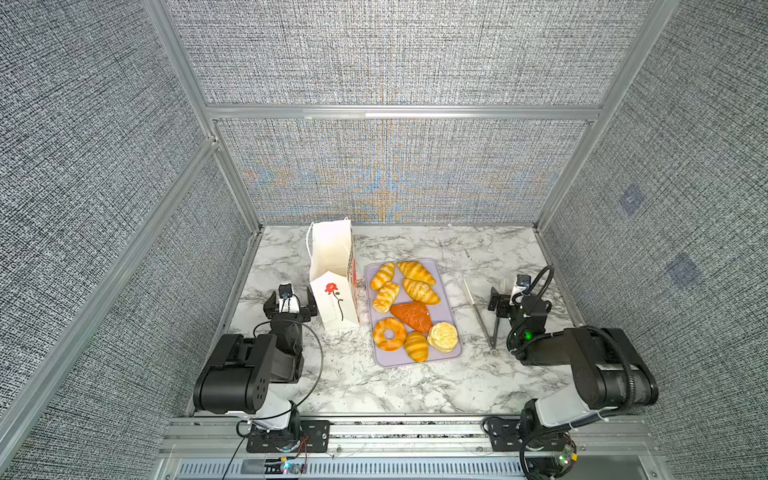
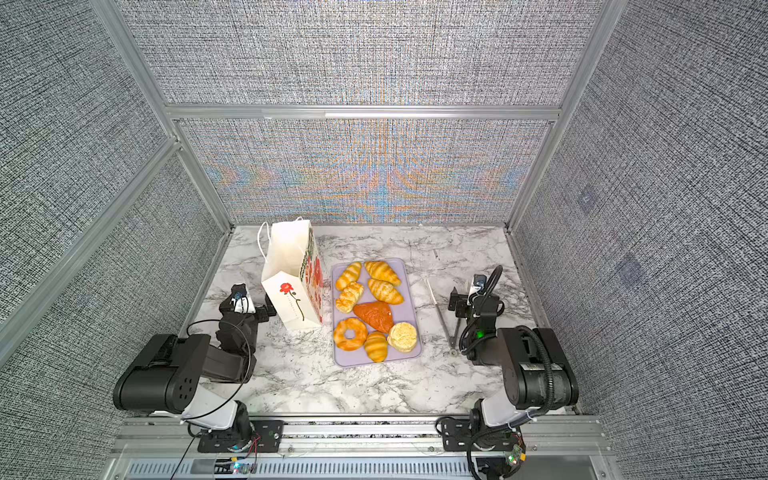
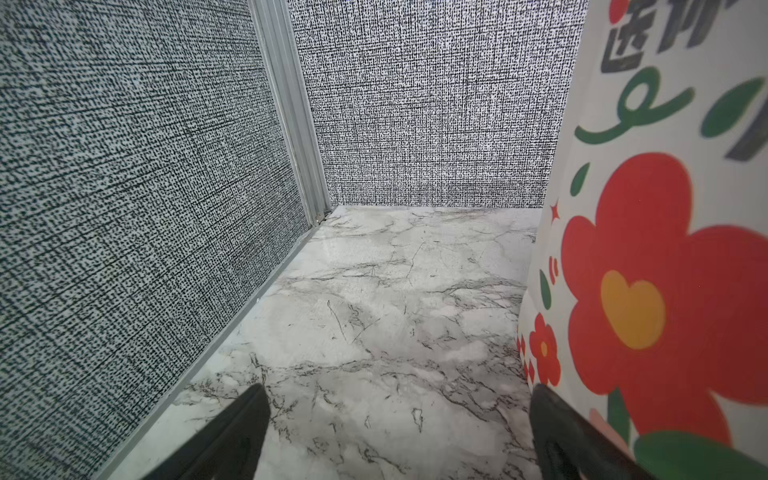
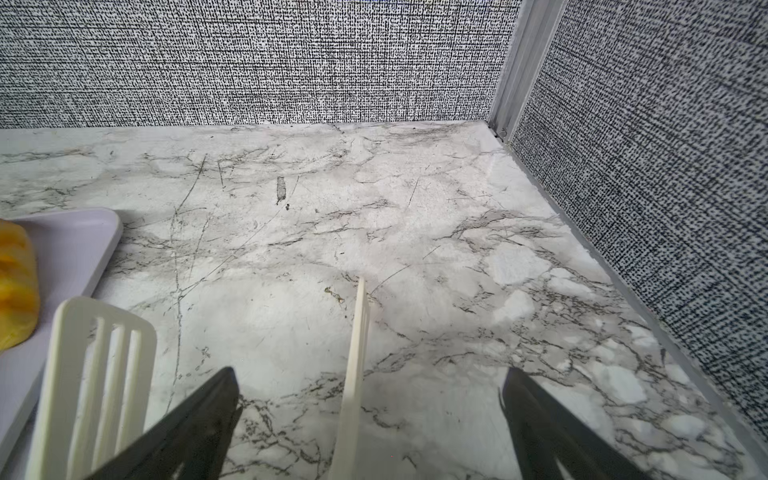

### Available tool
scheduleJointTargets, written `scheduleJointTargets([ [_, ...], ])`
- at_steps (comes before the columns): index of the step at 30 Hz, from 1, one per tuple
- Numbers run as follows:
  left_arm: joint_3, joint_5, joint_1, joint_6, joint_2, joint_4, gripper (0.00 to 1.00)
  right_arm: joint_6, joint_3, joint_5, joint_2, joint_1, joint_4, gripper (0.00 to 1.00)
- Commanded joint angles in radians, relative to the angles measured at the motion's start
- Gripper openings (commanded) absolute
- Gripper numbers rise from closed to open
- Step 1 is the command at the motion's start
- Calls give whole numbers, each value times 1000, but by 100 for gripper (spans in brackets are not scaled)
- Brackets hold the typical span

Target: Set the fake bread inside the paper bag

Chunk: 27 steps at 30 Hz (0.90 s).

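Your fake bread (image 1: 420, 291) (image 2: 384, 291) is all on the lilac tray (image 1: 448, 311) (image 2: 410, 309) near the middle of the table (image 1: 374, 395). There are eight glossy pieces packed close together, with the orange-brown triangle in their midst. The paper bag (image 1: 337, 305) (image 2: 293, 301) stands upright just left of the tray with its mouth open. Bag and tray do not touch.

Your left tool (image 1: 291, 299) (image 3: 397, 399) sits low on the bag's other side, jaws spread wide and holding nothing. In the left wrist view one finger (image 3: 548, 419) lies right against the bag's flowered side (image 3: 665, 249), and contact is unclear.

On the tray's right, pale tongs (image 1: 482, 316) (image 4: 95, 365) lie on the table, splayed open. Your right tool (image 1: 509, 297) (image 4: 368, 374) is over them, jaws wide and gripping nothing. In the right wrist view one tong arm runs up between the fingers and the slotted head lies outside them, next to the tray's corner (image 4: 83, 232).

The table is glossy white marble pattern with grey veins and some fine dark scratches. Grey woven wall panels (image 1: 395, 62) close it in on three sides, set in an aluminium frame (image 1: 399, 112). Both arms are bolted to a metal rail (image 1: 415, 432) along the near edge.
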State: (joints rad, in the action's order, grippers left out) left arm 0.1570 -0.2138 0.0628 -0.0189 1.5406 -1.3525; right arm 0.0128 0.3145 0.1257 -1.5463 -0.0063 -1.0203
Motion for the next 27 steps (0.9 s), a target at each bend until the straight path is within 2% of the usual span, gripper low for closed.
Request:
scheduleJointTargets([
  [1,1,4,-1,2,-1,-27,99,1,5,-1,2,0,-9,100],
  [5,1,4,-1,3,-2,-25,99,1,6,-8,1,-1,-6,99],
  [11,1,4,-1,3,-2,-27,99,23,13,-80,0,-40,7,99],
  [27,4,4,-1,2,-2,-22,99,23,13,-80,0,-41,7,99],
])
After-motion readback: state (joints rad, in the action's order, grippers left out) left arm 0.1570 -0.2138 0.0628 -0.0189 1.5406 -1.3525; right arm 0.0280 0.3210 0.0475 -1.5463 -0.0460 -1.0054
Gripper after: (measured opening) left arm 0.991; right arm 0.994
